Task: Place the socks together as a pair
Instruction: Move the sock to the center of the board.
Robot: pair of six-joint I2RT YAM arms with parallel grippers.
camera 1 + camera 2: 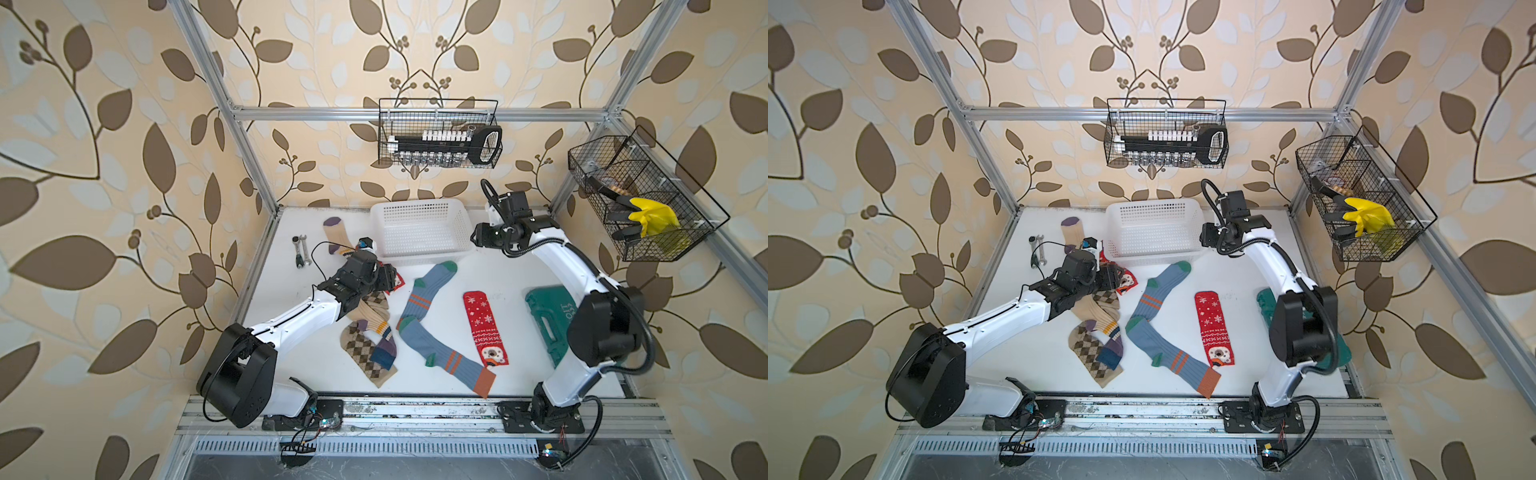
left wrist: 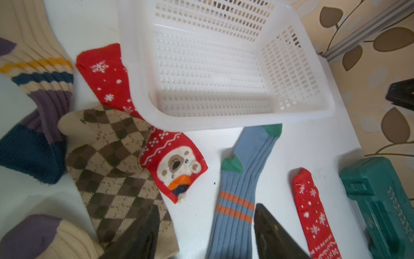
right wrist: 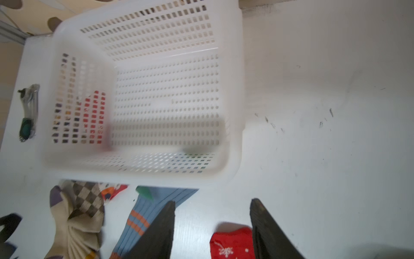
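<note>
Both tools are free, so I judge this to be the reach for the next sock. The left gripper (image 2: 206, 208) hangs with its fingers spread and nothing between them, well above the table just in front of the white perforated plastic basket (image 1: 422, 230), at its corner on the left arm's side. The right gripper (image 3: 212, 200) is also spread and empty, raised beside the basket's opposite end. The basket holds nothing.

The 2 blue-grey ribbed socks with green toes and orange stripes (image 1: 428, 291) lie in front of the basket, touching at 1 end in a V. I count that pair as met. The red Christmas sock with a bear face (image 2: 174, 166) lies against the basket's near corner, its middle hidden by the rim, touching a brown argyle sock (image 2: 112, 161). Its plain-lying red mate (image 1: 484, 328) sits alone, well in front of the basket. The beige socks with purple toes (image 1: 374, 320) are not paired either.

Next, I think, the left fingers should pinch only the bear cuff, clear of the argyle knit, draw it from under the rim, and lay it beside its mate.
</note>
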